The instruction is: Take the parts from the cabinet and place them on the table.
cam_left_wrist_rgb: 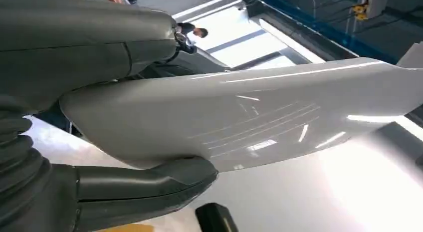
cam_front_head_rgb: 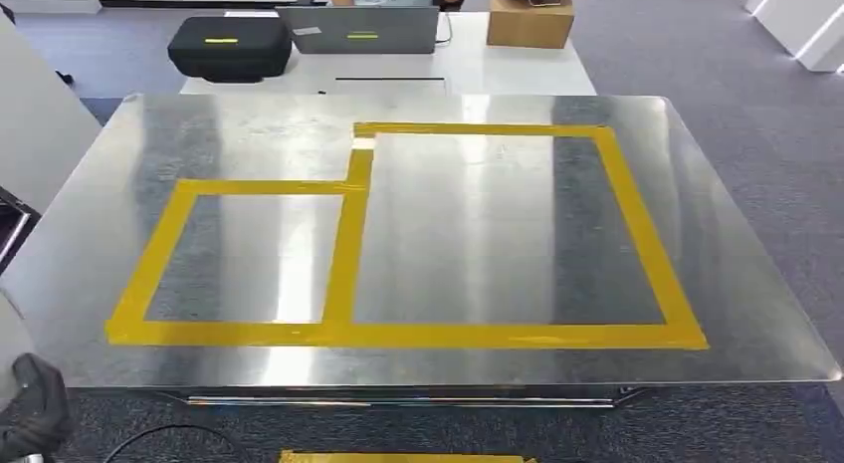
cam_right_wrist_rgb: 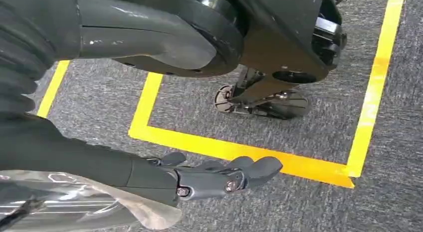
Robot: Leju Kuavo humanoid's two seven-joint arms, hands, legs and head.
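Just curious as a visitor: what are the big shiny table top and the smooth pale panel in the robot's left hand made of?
Shiny table top: looks like brushed metal, with streaky reflections. Smooth pale panel: glossy, perhaps painted plastic or metal; sharp highlights, cannot tell which.

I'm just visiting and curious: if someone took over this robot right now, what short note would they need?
Left hand: grips a large glossy white curved panel part between thumb and fingers.
Right hand: open, holding nothing, hanging over grey carpet with yellow floor tape.
Shiny metal table with yellow tape rectangles stands ahead; no part lies on it.
Done: one part picked up.
Left: set it on the table, probably inside the tape.
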